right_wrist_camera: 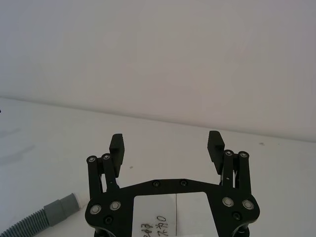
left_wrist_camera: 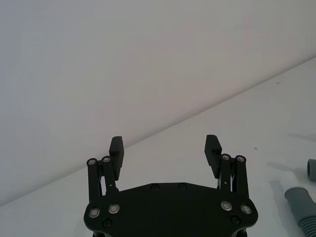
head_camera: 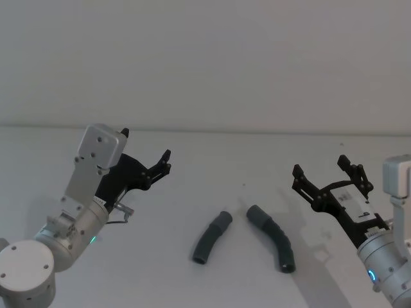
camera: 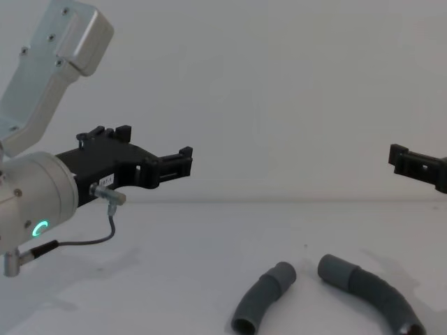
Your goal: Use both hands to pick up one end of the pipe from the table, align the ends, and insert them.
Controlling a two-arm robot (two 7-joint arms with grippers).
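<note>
The pipe lies on the white table (head_camera: 212, 167) as two dark grey curved pieces. The shorter piece (head_camera: 212, 239) (camera: 262, 300) is on the left and the longer piece (head_camera: 273, 239) (camera: 370, 293) on the right. Their upper ends, a narrow-tipped cuff (head_camera: 225, 219) and a wider cuff (head_camera: 254, 212), point toward each other with a small gap. My left gripper (head_camera: 146, 144) (left_wrist_camera: 165, 145) (camera: 157, 146) hovers open, up and left of the pieces. My right gripper (head_camera: 320, 165) (right_wrist_camera: 166, 143) hovers open to their right. Neither touches the pipe.
A plain pale wall (head_camera: 205, 58) rises behind the table's far edge. A thin cable (camera: 105, 230) loops under my left wrist. One ribbed pipe piece (right_wrist_camera: 44, 217) shows beside the right gripper, and cuff ends (left_wrist_camera: 302, 205) show beside the left gripper.
</note>
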